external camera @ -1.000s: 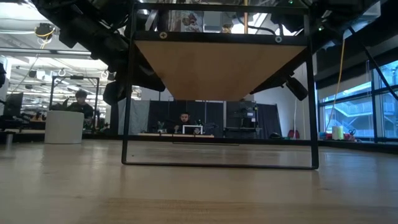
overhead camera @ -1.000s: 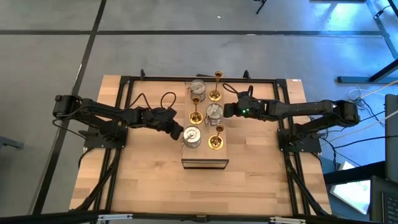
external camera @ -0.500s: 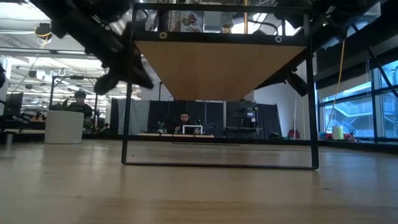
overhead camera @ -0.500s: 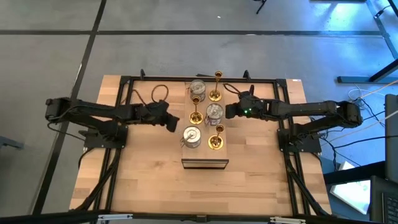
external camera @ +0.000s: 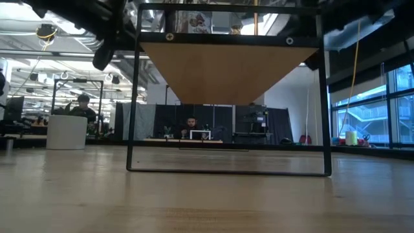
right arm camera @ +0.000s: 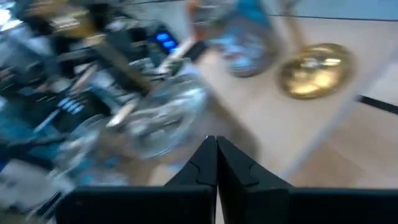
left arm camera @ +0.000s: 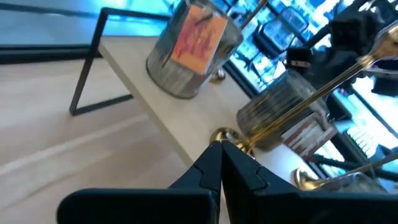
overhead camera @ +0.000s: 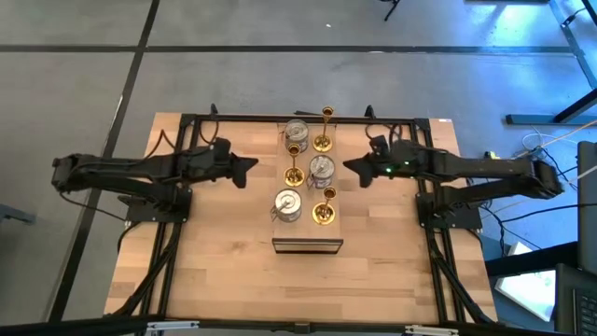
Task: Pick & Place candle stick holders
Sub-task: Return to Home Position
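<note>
Left gripper (overhead camera: 248,168) fingers together, empty, beside left edge of wooden shelf (overhead camera: 307,231). Right gripper (overhead camera: 350,168) pressed together, empty, opposite side. Six things on shelf: gold candle stick holders, silvery cups (overhead camera: 287,203).

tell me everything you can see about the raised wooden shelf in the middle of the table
The shelf is a long rectangular board of light wood, level, raised on a thin black metal frame that stands on the table between the two arms. Three gold stick holders and three silvery cups stand on it. The left gripper and right gripper hang beside it, apart.
</note>
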